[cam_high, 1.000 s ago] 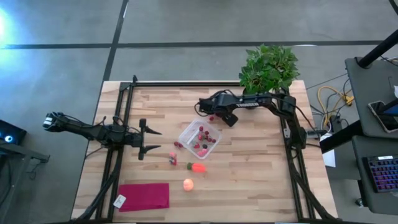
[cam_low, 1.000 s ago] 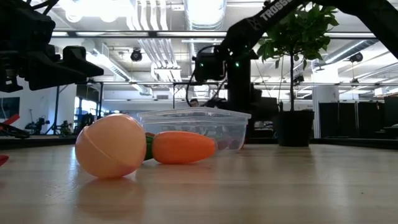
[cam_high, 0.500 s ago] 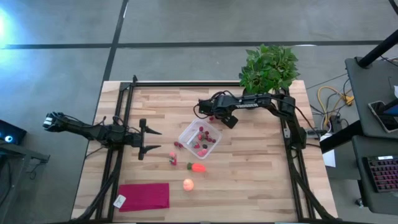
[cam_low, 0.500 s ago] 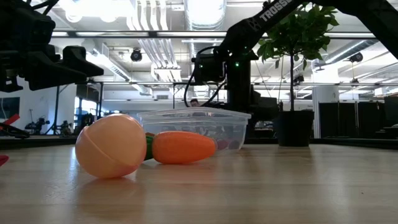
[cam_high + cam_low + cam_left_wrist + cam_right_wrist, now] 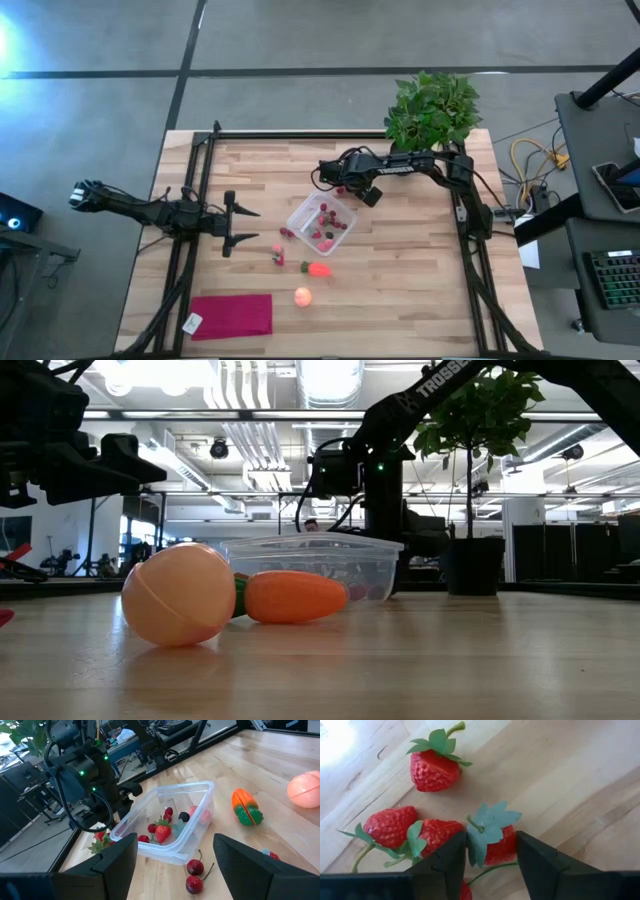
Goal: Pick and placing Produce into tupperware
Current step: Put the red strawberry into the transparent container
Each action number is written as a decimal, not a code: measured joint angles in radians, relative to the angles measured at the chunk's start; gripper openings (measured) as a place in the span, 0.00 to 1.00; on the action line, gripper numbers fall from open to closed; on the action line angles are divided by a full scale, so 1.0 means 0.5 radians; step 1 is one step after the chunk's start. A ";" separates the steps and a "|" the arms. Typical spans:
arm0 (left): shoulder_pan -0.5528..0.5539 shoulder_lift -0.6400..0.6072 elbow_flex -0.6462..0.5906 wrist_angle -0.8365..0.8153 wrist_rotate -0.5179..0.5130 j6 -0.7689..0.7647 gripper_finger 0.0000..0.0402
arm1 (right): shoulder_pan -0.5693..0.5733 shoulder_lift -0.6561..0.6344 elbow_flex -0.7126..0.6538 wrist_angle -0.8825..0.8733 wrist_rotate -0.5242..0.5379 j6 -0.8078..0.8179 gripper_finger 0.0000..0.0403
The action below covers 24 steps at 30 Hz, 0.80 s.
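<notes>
We find the right claw (image 5: 491, 862) closed on a strawberry (image 5: 496, 840). We judge it light, stiff plastic; grip its body. Left claw (image 5: 243, 227) open.

Clear square tub (image 5: 322, 222) at table centre holding strawberries (image 5: 163, 833) and a dark berry, more strawberries (image 5: 434, 770) on the wood at its 12 o'clock, cherries (image 5: 195, 867) at 8, carrot (image 5: 318, 268) at 6, pale orange fruit (image 5: 302, 295) beyond
</notes>
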 joint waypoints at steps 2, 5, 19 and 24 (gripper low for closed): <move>0.000 0.002 0.000 0.000 0.000 0.001 0.61 | 0.000 0.000 0.000 0.001 0.001 -0.014 0.37; 0.000 0.001 0.000 0.000 0.000 0.000 0.61 | 0.000 0.000 0.000 0.001 0.002 -0.024 0.37; 0.000 0.001 0.000 0.000 0.000 0.000 0.61 | 0.012 -0.114 0.004 -0.038 0.030 -0.086 0.37; 0.000 0.004 0.000 0.000 0.000 0.000 0.61 | 0.064 -0.298 0.034 -0.030 0.121 -0.216 0.37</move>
